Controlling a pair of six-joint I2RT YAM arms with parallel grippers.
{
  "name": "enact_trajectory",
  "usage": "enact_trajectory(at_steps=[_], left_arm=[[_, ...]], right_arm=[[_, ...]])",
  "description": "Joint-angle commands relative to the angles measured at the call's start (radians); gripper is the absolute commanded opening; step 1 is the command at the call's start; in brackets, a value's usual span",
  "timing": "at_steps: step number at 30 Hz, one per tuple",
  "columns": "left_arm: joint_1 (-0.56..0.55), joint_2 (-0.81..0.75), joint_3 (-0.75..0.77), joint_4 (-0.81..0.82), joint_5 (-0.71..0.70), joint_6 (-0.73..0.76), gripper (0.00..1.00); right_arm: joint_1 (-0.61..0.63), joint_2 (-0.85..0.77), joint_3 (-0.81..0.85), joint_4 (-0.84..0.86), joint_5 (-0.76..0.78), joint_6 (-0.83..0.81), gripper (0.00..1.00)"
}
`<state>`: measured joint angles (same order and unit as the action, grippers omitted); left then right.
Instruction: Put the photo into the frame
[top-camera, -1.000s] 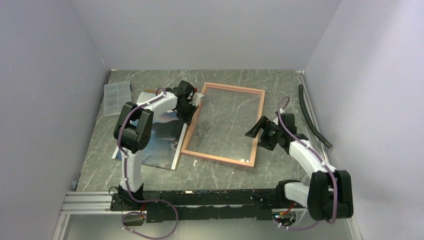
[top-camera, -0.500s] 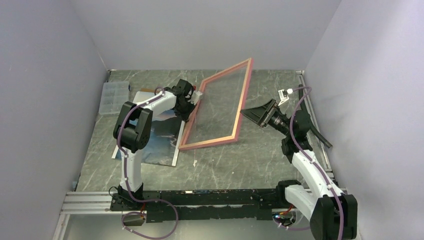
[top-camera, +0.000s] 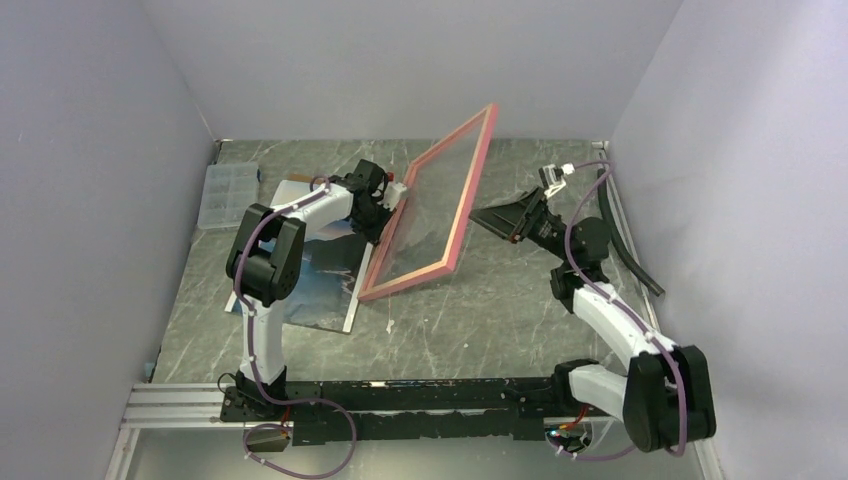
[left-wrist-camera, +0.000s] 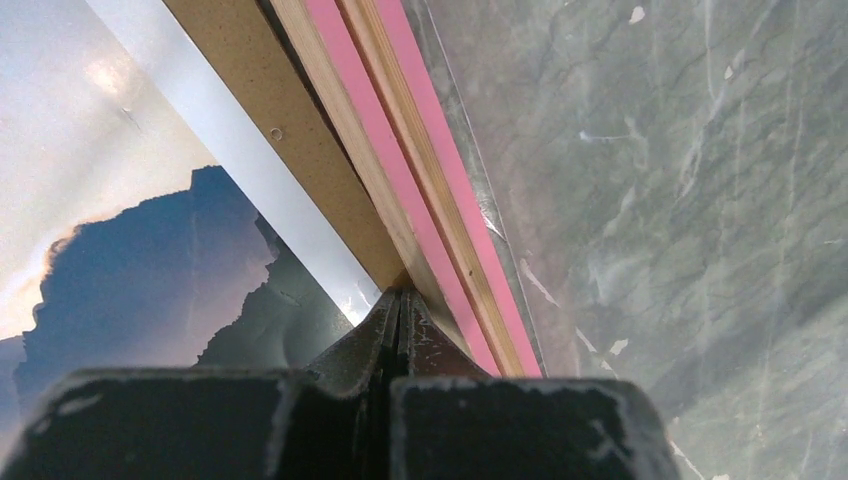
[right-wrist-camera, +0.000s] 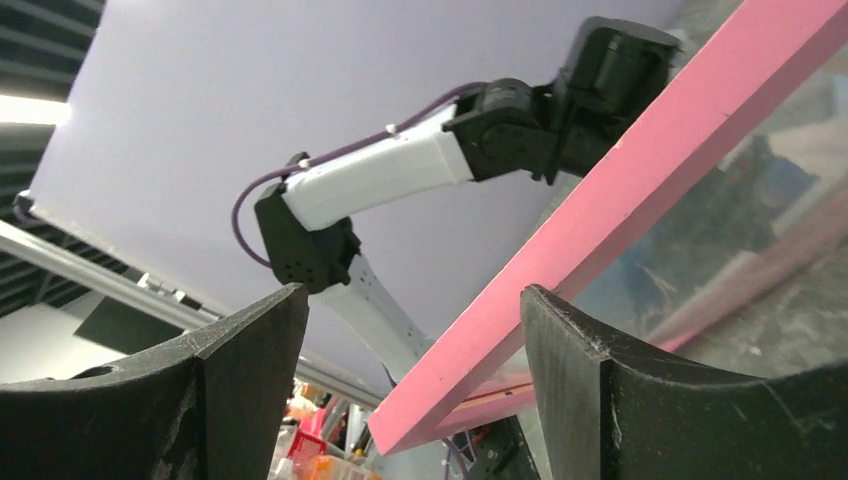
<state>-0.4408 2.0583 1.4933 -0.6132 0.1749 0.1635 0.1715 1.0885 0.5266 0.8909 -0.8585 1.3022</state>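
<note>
Starting with the widest thing, the table (top-camera: 430, 340) is grey with a marble pattern and carries all the rest. The frame (top-camera: 432, 205) stands on it steeply tilted. Its left rail is down on the table and its right rail is raised high in the air. The rails look pink from above and from my right wrist, and the table shows through the clear pane.

The photo (top-camera: 325, 285) lies flat just left of the frame, picture side up, with dark mountains and pale sky. It is outside the frame. In the left wrist view its white border runs beside a strip of the brown board (left-wrist-camera: 270, 130), and this strip touches the lower rail of the frame. It seems that the photo lies on top of the board, but I cannot say it for sure from these views.

My left arm (top-camera: 265, 260) reaches over the photo. My left claw (top-camera: 380, 225) has its fingertips (left-wrist-camera: 385, 320) pressed together with nothing between them. They sit at the line where the board meets the lower rail.

My right claw (top-camera: 490, 218) is lifted beside the raised rail. Its fingers (right-wrist-camera: 250, 370) stand wide apart, and in its own view the pink rail crosses the gap between them without being clamped.

A clear box (top-camera: 228, 195) with small compartments lies at the far left of the table. A black hose (top-camera: 632, 258) lies along the right edge.
</note>
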Motion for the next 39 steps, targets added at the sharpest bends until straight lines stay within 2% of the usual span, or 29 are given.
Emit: enact_trajectory(at_steps=[1, 9, 20, 25, 33, 39], left_arm=[[-0.090, 0.025, -0.054, -0.033, 0.280, -0.051, 0.03], [-0.089, 0.001, -0.071, -0.035, 0.281, -0.051, 0.03], [-0.088, -0.009, -0.076, -0.040, 0.276, -0.056, 0.03], [-0.088, -0.015, -0.075, -0.042, 0.273, -0.056, 0.03], [-0.064, -0.051, -0.043, -0.063, 0.205, -0.051, 0.03], [0.019, -0.104, 0.041, -0.115, 0.200, -0.071, 0.03]], right_arm=[[0.078, 0.135, 0.049, 0.136, 0.008, 0.069, 0.82], [0.119, 0.317, 0.117, 0.431, 0.015, 0.238, 0.79], [0.158, 0.405, 0.178, 0.413, 0.021, 0.262, 0.80], [0.172, 0.425, 0.200, 0.369, 0.024, 0.255, 0.81], [0.173, 0.337, 0.220, 0.199, 0.037, 0.157, 0.83], [0.172, 0.256, 0.277, -0.048, 0.040, 0.020, 0.83]])
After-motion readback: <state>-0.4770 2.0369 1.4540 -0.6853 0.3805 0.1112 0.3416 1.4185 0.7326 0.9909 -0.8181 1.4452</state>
